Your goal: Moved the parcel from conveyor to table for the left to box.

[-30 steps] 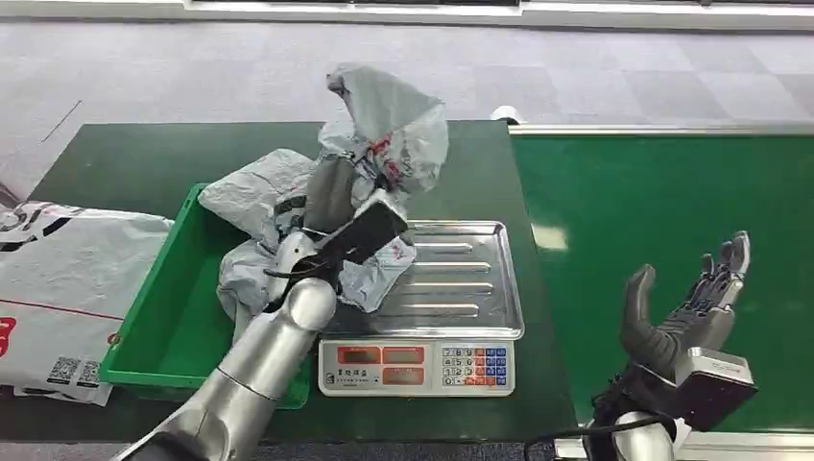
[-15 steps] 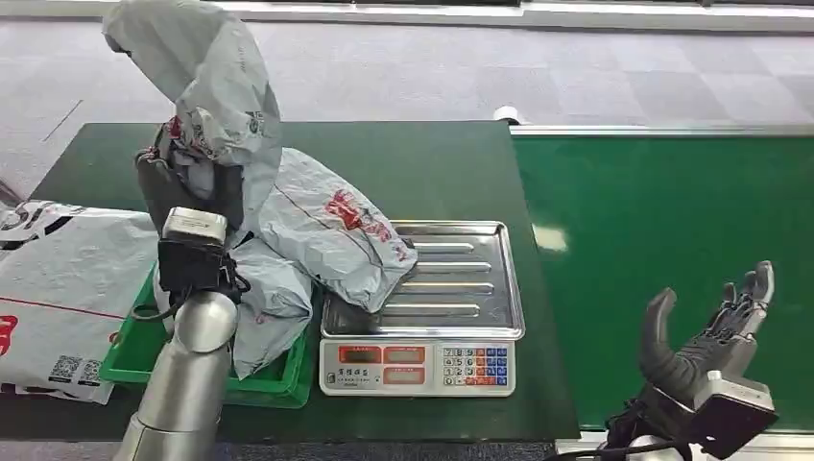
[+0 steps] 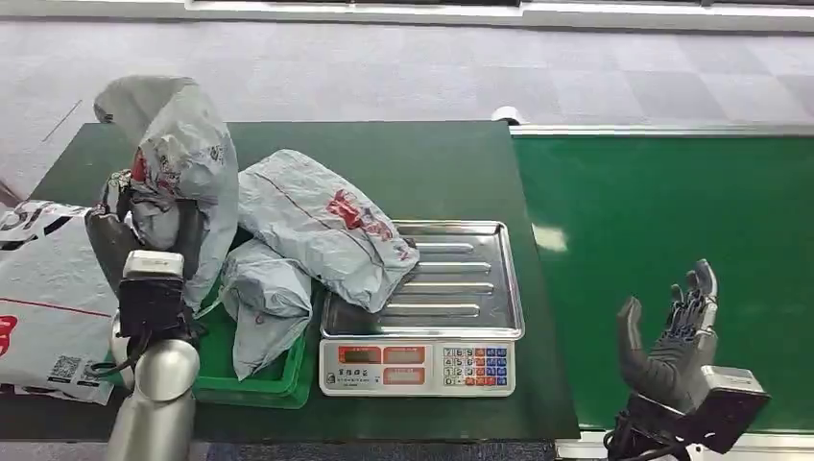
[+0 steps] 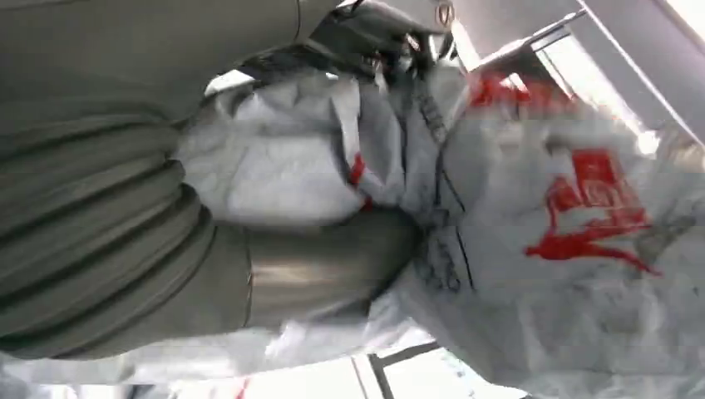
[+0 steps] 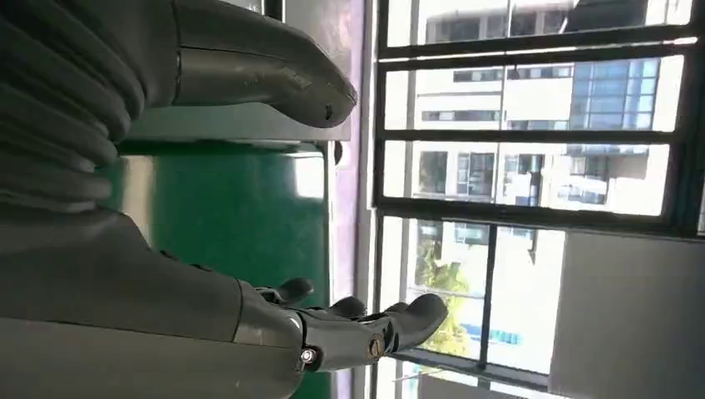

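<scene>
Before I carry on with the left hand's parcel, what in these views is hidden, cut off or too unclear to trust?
- Left hand, head view: fingers are covered by the grey parcel it holds.
- Green bin, head view: its inside is hidden by parcels and the left arm.
- Scale display, head view: digits too small to read.
- Large white bag, head view: cut off by the left edge.
- Parcel print, left wrist view: red markings too blurred to read.

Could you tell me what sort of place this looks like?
Probably a parcel-sorting station: a green conveyor belt, a weighing scale, and grey courier bags piled by a green bin.
</scene>
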{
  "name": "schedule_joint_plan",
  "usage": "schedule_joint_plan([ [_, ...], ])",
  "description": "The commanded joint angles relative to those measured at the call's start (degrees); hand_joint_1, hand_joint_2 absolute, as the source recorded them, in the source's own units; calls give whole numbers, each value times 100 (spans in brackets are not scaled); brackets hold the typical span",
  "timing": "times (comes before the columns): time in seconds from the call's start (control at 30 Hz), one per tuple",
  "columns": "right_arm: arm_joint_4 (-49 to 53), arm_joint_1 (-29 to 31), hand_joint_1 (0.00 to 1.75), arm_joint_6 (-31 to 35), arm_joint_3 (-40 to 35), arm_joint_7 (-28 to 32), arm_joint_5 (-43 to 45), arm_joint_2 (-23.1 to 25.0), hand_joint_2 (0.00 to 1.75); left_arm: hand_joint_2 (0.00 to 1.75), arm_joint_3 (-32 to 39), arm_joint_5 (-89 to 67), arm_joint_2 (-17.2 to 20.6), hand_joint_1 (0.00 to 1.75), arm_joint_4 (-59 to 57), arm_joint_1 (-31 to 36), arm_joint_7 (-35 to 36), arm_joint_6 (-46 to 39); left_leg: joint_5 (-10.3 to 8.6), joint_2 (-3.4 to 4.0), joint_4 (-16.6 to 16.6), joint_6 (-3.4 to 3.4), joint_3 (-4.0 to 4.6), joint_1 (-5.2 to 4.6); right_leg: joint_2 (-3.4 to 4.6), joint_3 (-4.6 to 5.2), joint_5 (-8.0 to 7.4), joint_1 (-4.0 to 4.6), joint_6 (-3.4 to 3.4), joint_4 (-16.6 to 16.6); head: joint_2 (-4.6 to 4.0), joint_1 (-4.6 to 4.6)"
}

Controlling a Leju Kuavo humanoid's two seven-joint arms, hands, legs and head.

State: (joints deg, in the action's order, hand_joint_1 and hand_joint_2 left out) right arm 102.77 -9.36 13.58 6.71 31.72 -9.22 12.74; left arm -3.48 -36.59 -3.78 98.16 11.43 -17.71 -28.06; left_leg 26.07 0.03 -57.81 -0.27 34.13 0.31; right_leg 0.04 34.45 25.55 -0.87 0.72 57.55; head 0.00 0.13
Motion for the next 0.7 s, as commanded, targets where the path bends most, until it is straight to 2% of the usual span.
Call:
schedule_joint_plan([
  [0.03,-407,119,0,-83,319,-68,0,112,175,175,216,-147,52,0,-158,-57,116,6,2,5,12,-2,-20,4,4,-18,1,5,-6,-13,0,0],
  [0.47,-461,115,0,-176,439,-158,-44,108,175,175,128,-413,89,0,-331,-91,380,250,0,2,12,0,-17,4,1,-16,-1,5,-5,-14,0,0],
  [0.53,-474,108,0,-221,545,-205,-52,144,175,175,101,-236,78,0,-306,-183,252,484,-1,-3,15,-1,-20,4,-3,-20,0,5,-5,-17,0,0],
  [0.7,-596,185,0,-340,609,-280,-120,156,175,175,360,213,58,0,-247,-375,116,348,3,5,12,-1,-20,2,5,-17,1,3,-4,-13,0,0],
])
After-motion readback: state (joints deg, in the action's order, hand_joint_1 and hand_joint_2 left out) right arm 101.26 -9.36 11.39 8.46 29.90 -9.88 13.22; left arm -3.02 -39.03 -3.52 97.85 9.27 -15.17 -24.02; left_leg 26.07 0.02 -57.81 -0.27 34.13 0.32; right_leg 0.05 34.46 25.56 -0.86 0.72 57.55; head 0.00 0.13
